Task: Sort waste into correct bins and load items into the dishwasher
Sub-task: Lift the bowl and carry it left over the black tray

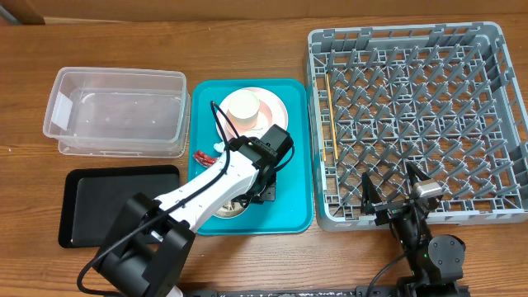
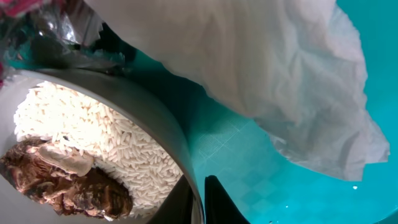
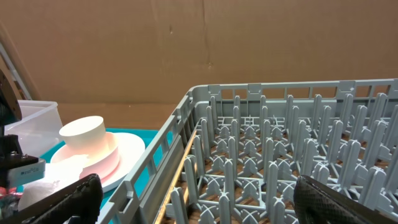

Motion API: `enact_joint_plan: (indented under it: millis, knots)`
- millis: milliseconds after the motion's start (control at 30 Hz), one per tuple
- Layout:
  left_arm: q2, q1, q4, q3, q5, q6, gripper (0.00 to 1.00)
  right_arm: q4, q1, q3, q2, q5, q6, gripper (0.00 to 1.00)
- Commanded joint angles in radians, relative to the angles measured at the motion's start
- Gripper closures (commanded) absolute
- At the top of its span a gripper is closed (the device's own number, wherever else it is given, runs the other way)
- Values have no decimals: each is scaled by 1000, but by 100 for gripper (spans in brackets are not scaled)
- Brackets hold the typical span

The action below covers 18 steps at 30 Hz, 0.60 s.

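Observation:
My left gripper (image 1: 257, 183) (image 2: 202, 202) is shut on the rim of a white bowl (image 1: 224, 210) (image 2: 168, 124), one finger inside and one outside. The bowl holds white rice (image 2: 93, 124) and brown food scraps (image 2: 68, 183). A crumpled white napkin (image 2: 261, 68) lies beside it on the teal tray (image 1: 295, 198). A red-and-silver foil wrapper (image 1: 200, 157) (image 2: 37, 18) lies at the tray's left. A cream cup (image 1: 245, 106) (image 3: 84, 134) sits on pink dishes (image 1: 276, 103) (image 3: 127, 155). My right gripper (image 1: 396, 198) (image 3: 199, 205) is open over the front edge of the grey dish rack (image 1: 412, 115) (image 3: 280, 124).
A clear plastic tub (image 1: 115, 111) stands at the back left and a black tray (image 1: 107, 202) in front of it. A thin wooden stick (image 1: 330, 115) lies along the rack's left side. The table is brown wood.

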Motion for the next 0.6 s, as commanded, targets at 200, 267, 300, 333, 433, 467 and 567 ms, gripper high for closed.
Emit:
enact_joint_plan:
  millis: [200, 267, 300, 333, 433, 467, 567]
  knots:
    - [-12, 4, -37, 3, 8, 13, 96, 5, -1, -10, -8, 8, 5, 0]
    - [-12, 10, -74, 25, 37, 25, 96, 5, -1, -10, -8, 8, 5, 0]
    - [-12, 13, -92, 40, 61, 54, 96, 5, -1, -10, -8, 8, 5, 0]
    - [-13, 14, -109, 56, 79, 79, 96, 5, -1, -10, -8, 8, 5, 0]
    - [-21, 28, -191, 129, 74, 134, 96, 5, -1, -10, -8, 8, 5, 0]
    - [-27, 34, -209, 148, 71, 143, 96, 5, -1, -10, -8, 8, 5, 0]
    - [-57, 57, -253, 195, 68, 167, 96, 5, -1, -10, -8, 8, 5, 0]
